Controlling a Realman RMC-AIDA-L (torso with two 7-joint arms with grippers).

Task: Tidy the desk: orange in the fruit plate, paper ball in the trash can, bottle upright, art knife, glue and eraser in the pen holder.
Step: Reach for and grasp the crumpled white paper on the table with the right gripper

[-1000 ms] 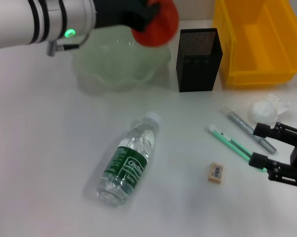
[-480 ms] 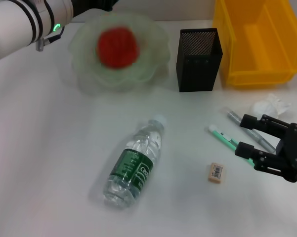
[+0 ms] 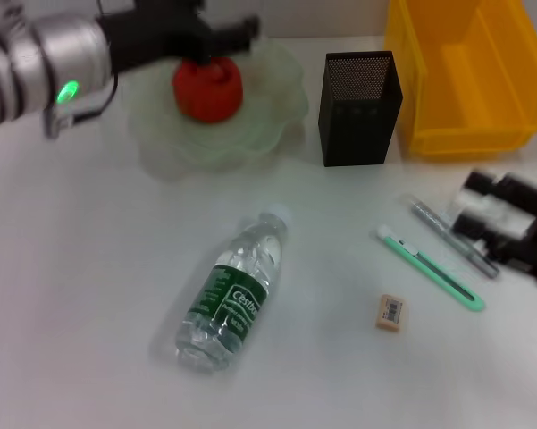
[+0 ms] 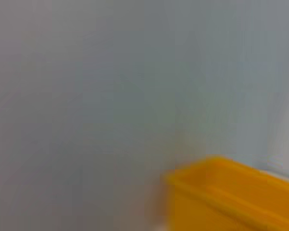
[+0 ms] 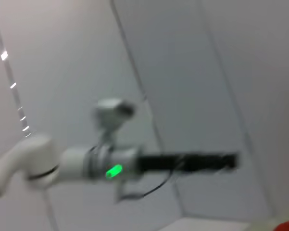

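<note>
While the left hand (image 3: 222, 36) is hovering released just above the orange (image 3: 207, 88), the fruit is sitting in the fruit plate (image 3: 272, 112) at the back of the counter (image 3: 89, 295). The right hand (image 3: 496, 217) is hanging over the paper ball's spot near the trash can (image 3: 465, 71); it is open and empty. The bottle (image 3: 232, 290) is lying on its side, the eraser (image 3: 390, 312) beside the green art knife (image 3: 429, 268), the pen holder (image 3: 360, 107) standing behind.
</note>
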